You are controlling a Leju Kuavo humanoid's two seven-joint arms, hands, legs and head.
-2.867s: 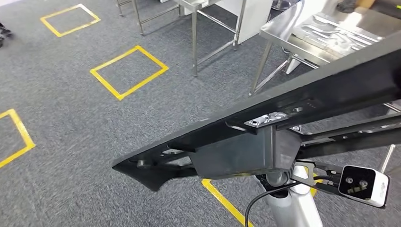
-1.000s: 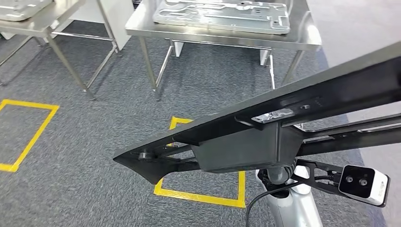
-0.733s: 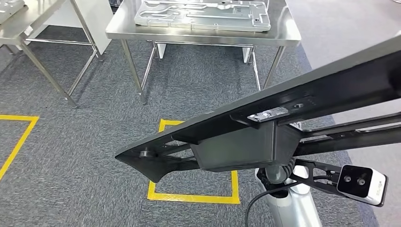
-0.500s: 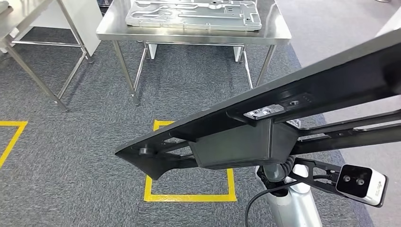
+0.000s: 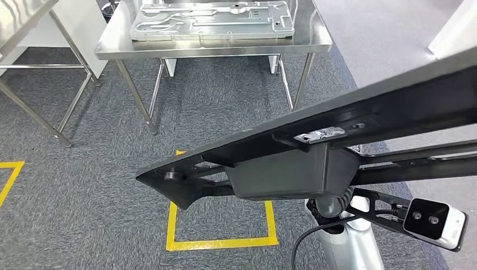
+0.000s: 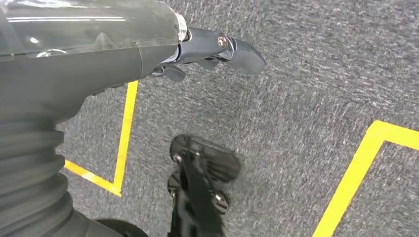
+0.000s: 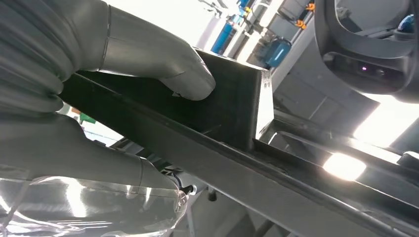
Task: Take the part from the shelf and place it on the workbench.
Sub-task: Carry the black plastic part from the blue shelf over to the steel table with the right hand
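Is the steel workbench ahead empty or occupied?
Occupied: a flat silver metal plate lies on the workbench top.

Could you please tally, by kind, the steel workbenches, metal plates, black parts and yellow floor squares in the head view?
Stainless steel workbenches: 2
Flat grey metal plate: 1
Long black plastic part: 1
Yellow tape floor squares: 2
Total: 6

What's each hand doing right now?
Left hand: holds nothing; open.
Right hand: holding the black part.
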